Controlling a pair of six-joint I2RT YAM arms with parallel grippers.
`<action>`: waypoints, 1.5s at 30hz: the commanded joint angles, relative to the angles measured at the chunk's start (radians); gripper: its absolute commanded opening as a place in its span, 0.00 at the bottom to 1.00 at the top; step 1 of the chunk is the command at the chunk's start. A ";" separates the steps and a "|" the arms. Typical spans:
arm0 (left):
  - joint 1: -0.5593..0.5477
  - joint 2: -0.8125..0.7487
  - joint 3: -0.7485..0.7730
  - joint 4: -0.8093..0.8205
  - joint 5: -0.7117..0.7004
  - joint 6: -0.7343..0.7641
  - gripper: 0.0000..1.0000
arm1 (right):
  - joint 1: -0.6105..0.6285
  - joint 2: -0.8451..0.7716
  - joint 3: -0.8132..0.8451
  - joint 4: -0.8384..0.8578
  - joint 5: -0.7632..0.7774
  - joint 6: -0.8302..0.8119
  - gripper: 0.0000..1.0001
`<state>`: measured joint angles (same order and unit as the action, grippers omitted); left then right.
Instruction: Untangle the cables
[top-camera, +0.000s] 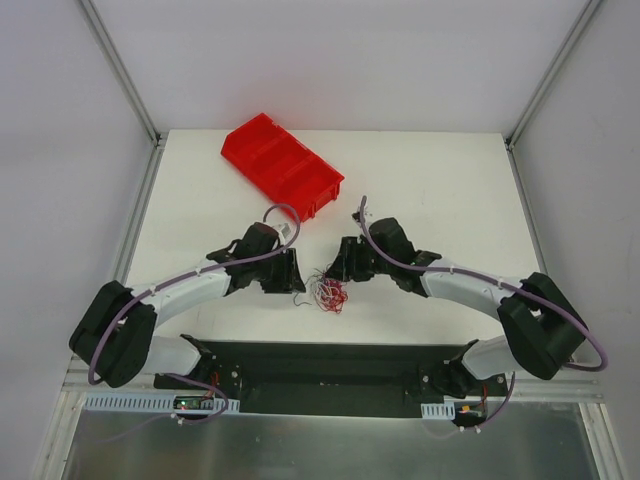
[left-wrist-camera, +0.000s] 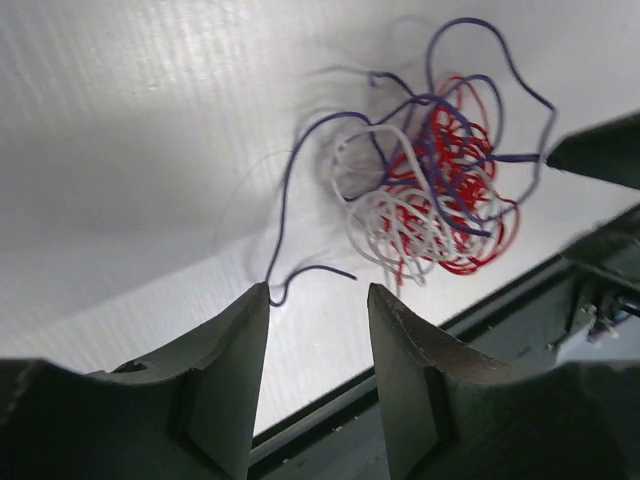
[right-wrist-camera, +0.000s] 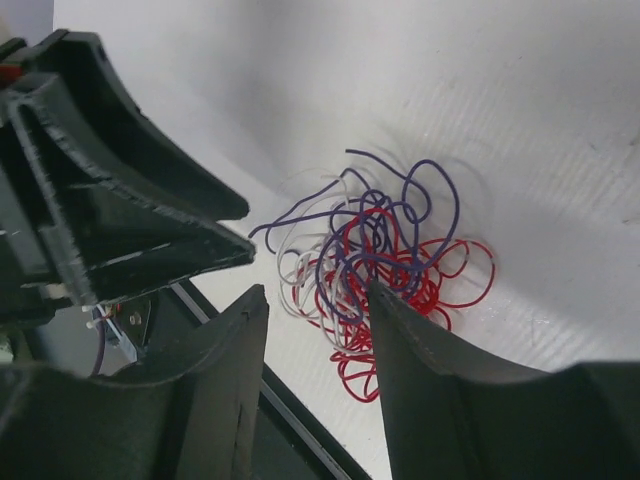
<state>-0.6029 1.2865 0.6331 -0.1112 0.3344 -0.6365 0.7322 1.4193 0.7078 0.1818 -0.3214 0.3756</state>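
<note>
Cables (right-wrist-camera: 385, 262) tangled, strands partly hidden behind right claw (right-wrist-camera: 315, 292) finger

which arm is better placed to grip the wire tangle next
Likely the right arm: its open jaws sit right at the tangle. The left arm has only a loose purple end at its jaws.

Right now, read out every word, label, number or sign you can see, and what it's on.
No readable text anywhere.
Red plastic compartment bin: no label visible.
Tangle of thin red, white and purple wires: no markings.
Small boards by the arm bases: too small to read.
</note>
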 joint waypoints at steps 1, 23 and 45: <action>-0.052 0.066 0.011 -0.059 -0.204 0.009 0.42 | 0.039 -0.008 -0.001 0.042 -0.019 -0.021 0.49; -0.161 -0.091 0.134 -0.080 -0.213 0.067 0.00 | 0.130 0.184 -0.005 0.061 0.208 -0.018 0.51; -0.158 -0.565 0.617 -0.392 -0.456 0.187 0.00 | -0.137 -0.114 -0.132 -0.423 0.708 -0.053 0.29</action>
<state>-0.7536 0.7437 1.1736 -0.4294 -0.0776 -0.5037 0.6415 1.3655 0.6212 -0.1623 0.3515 0.3138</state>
